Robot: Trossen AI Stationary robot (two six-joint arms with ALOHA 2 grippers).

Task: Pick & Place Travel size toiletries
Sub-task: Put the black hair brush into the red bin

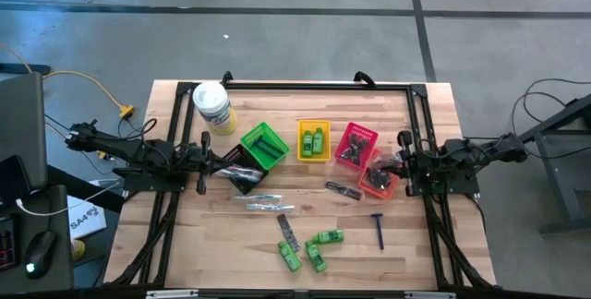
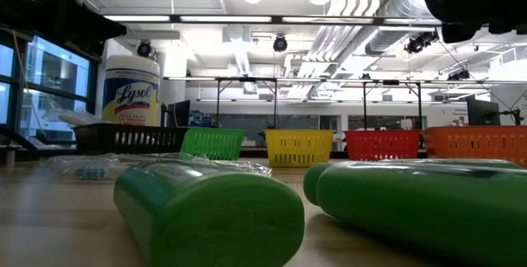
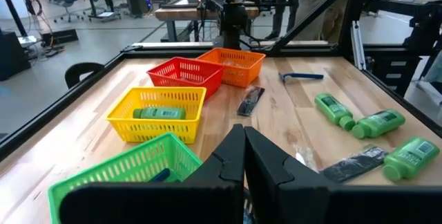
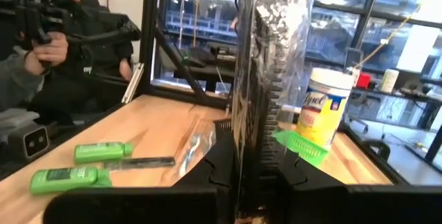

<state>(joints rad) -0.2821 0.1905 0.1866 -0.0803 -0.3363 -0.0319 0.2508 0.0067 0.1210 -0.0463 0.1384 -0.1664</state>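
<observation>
Green plastic mini bottles lay on the wooden worktop at the near edge, a blue-handled razor beside them. Right tool pinched a clear-wrapped dark comb upright over the orange basket. Left tool pressed together, empty, above the black basket.
</observation>
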